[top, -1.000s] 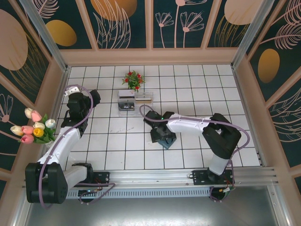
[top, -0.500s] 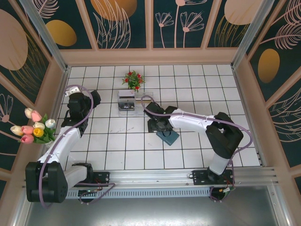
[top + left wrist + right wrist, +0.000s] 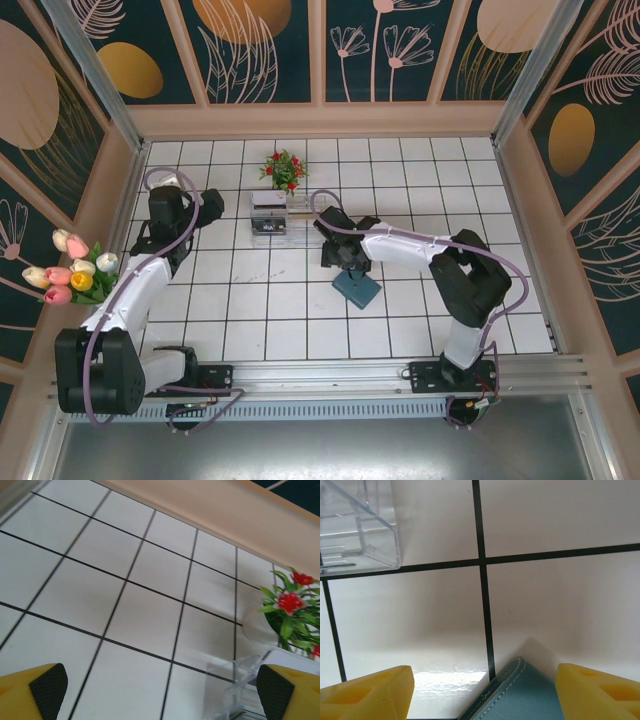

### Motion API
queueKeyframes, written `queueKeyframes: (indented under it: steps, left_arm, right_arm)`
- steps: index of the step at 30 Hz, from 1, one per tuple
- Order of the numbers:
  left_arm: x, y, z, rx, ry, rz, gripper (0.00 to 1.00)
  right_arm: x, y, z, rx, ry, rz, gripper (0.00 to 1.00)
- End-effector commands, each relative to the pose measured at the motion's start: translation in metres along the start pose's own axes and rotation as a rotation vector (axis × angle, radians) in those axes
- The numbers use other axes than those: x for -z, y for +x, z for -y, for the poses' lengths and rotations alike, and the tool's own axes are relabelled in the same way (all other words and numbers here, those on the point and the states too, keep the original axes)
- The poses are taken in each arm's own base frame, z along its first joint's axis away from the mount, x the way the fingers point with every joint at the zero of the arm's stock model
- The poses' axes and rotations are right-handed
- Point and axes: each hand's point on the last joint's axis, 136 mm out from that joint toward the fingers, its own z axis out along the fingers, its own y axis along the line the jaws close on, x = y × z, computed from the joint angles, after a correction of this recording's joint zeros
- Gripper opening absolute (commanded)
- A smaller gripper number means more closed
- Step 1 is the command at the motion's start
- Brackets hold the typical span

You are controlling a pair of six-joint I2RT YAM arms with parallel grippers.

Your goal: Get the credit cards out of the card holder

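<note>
While the right gripper (image 3: 485, 687) hangs with its yellow fingers spread wide and empty, the card holder (image 3: 357, 288) lies flat, apparently closed, on the tiles just on its near side; it sits cornerwise, one corner poking in between the fingers in the wrist view; no credit cards show. The left gripper (image 3: 160, 690), also agape and empty, is well apart at far left, beyond the clear acrylic box (image 3: 270, 213); the right arm is plainly nearer, and I judge it must shift nearward.
</note>
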Motion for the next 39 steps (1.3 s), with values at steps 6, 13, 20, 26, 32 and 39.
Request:
queueKeyframes:
  steps: [6,13,20,26,32,39]
  left_arm:
    - [0.004,0.020,0.037,-0.035,0.135,-0.162,0.98]
    - [0.009,0.032,0.055,-0.148,0.124,-0.231,0.99]
    - [0.016,0.052,0.085,-0.178,0.206,-0.286,0.99]
    - [0.022,0.081,0.119,-0.253,0.285,-0.353,0.98]
    - [0.029,0.124,0.165,-0.340,0.354,-0.458,0.94]
    - [0.042,0.194,0.202,-0.405,0.453,-0.607,0.84]
  right_arm:
    - [-0.010,0.027,-0.025,0.045,-0.114,-0.103,0.74]
    - [0.016,0.047,-0.053,0.095,-0.240,-0.132,0.70]
    - [0.062,0.028,-0.001,-0.144,-0.173,-0.001,0.72]
    - [0.064,0.058,0.046,-0.384,-0.185,-0.049,0.63]
    - [0.050,0.082,0.056,-0.516,-0.241,-0.097,0.60]
    - [0.040,0.082,0.057,-0.560,-0.251,-0.098,0.49]
